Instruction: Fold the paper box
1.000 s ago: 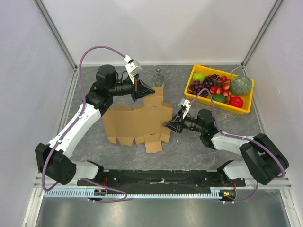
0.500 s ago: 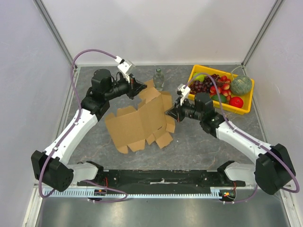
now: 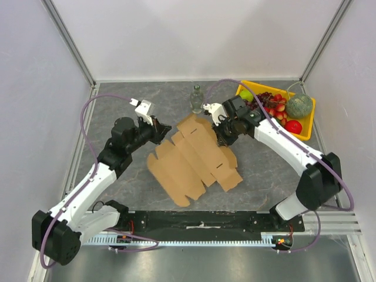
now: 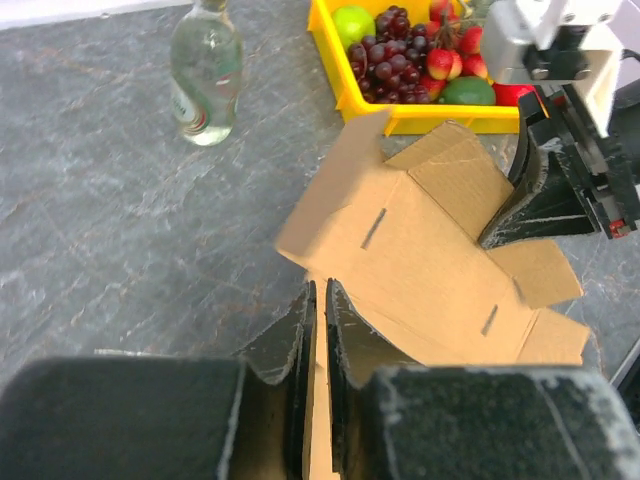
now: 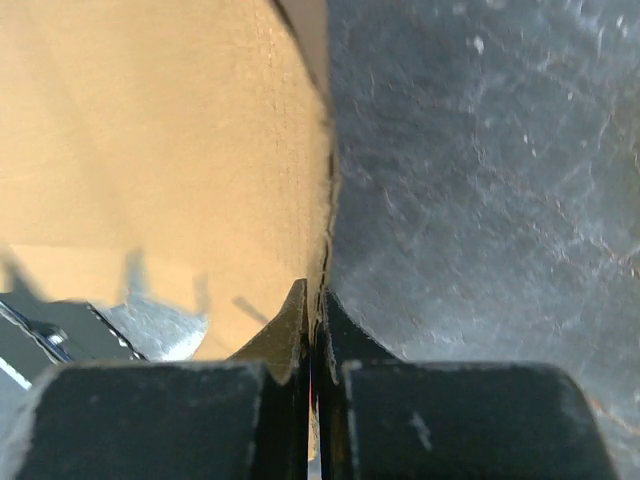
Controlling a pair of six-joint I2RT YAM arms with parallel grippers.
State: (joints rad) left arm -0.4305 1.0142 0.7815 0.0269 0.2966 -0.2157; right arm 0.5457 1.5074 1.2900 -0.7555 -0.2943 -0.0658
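Observation:
The paper box (image 3: 194, 158) is a flat brown die-cut sheet lying slantwise at mid-table, its far corner raised. My right gripper (image 3: 220, 140) is shut on its far right edge; in the right wrist view the fingertips (image 5: 320, 292) pinch that edge of the paper box (image 5: 160, 150). My left gripper (image 3: 168, 133) is at the sheet's far left edge. In the left wrist view its jaws (image 4: 320, 292) are shut and empty, with the paper box (image 4: 420, 240) seen beyond them. The right gripper's black fingers (image 4: 535, 200) show on the sheet's far side.
A glass bottle (image 3: 197, 98) (image 4: 205, 75) stands just beyond the sheet. A yellow tray (image 3: 309, 120) (image 4: 330, 45) holding grapes, apples and a melon (image 3: 298, 106) sits at the back right. White walls close in the sides and back.
The sheet was lifted, turned and shifted toward the front right. The right gripper closed on its edge and moved to the far side. The left gripper drew back left and its jaws stayed shut.

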